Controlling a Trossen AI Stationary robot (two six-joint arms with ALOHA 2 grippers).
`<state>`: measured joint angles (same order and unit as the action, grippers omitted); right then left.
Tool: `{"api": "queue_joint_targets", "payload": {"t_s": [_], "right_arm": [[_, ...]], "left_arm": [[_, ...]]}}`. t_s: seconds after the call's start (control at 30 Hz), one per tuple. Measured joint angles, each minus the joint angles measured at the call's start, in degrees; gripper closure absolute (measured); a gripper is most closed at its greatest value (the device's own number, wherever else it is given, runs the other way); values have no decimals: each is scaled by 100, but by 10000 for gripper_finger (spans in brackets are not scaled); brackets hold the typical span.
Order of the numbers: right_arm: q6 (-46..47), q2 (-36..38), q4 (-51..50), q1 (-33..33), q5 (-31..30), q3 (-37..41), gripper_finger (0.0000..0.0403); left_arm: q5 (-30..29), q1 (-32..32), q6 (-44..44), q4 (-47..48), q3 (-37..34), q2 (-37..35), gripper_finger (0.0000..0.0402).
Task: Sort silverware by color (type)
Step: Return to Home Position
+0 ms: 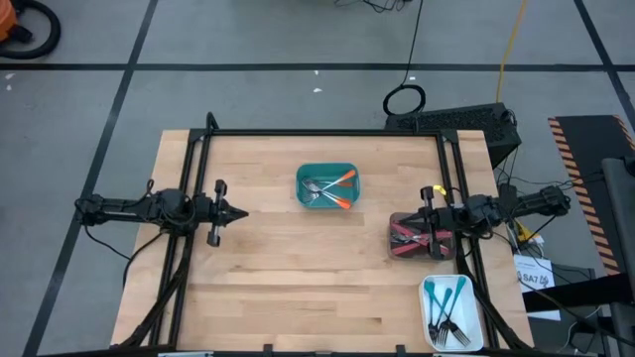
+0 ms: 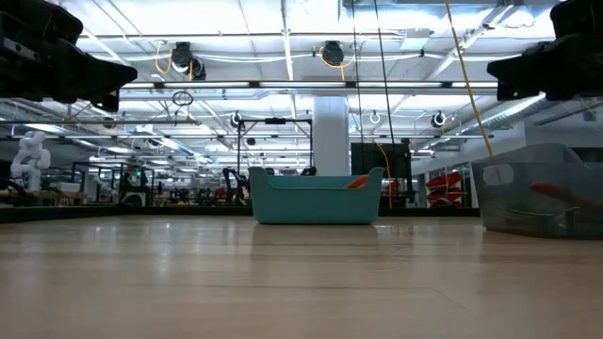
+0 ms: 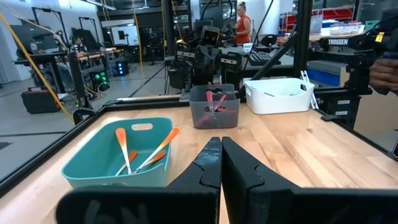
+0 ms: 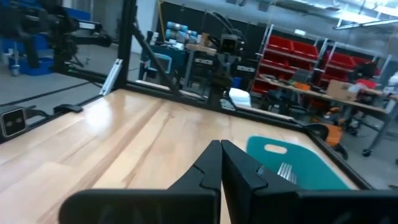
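The silverware lies sorted in three containers. Orange-handled forks rest in a teal bin at the table's middle. Red-handled forks lie in a clear grey bin at the right. Teal-handled forks sit in a white tray at the near right corner. My left gripper hovers shut and level at the table's left, pointing toward the teal bin. My right gripper hovers shut and level above the grey bin. Neither holds anything.
A black frame runs along the table's far edge and down both sides. Bare wooden tabletop spreads between the teal bin and the near edge. People and workbenches stand in the room beyond the table.
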<state>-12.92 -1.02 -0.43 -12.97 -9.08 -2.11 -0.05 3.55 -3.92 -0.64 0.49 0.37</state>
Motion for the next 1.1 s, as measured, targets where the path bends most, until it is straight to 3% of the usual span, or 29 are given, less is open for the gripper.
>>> {"api": "queue_joint_targets", "payload": {"t_s": [0.33,1.1], "right_arm": [[36,-7,-82,323,356,0,403],[23,-198,322,325,319,2,403]], "left_arm": [[-2,0,-2,0,0,-1,399],[-2,0,9,-1,0,1,398]]}}
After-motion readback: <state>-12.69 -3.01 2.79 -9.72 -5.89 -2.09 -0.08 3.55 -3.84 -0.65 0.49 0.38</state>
